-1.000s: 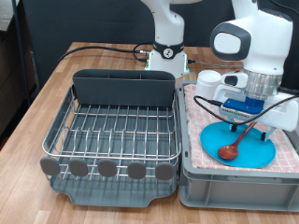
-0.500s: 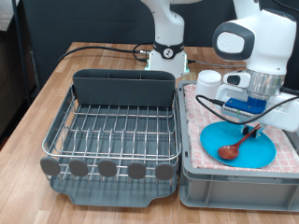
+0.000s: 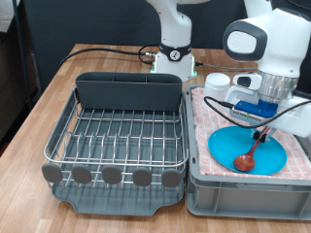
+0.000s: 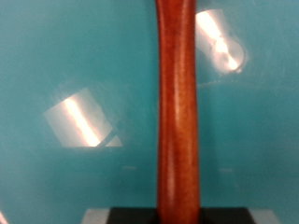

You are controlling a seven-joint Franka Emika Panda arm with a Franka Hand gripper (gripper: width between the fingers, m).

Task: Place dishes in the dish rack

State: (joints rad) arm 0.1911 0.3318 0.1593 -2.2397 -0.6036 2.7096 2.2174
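My gripper (image 3: 260,129) hangs over the light-blue plate (image 3: 224,146) in the bin at the exterior view's right. It is shut on the handle of the reddish-brown wooden spoon (image 3: 248,155), whose bowl rests low on the plate. In the wrist view the spoon handle (image 4: 177,112) runs down the middle over the blue plate (image 4: 56,56). The white mug (image 3: 217,84) stands behind the plate, partly hidden by the arm. The silver wire dish rack (image 3: 117,131) on its dark tray stands at the left with no dishes in it. Its grey cutlery compartment (image 3: 129,90) is at the back.
The grey plastic bin (image 3: 243,194), lined with a pink checked cloth (image 3: 201,116), sits right beside the rack. The robot base (image 3: 175,53) and a black cable (image 3: 97,53) are behind the rack. All stand on a wooden table (image 3: 29,126).
My gripper has closed on the spoon's handle, and the spoon has swung with it. Its bowl is now further right and lower on the plate.
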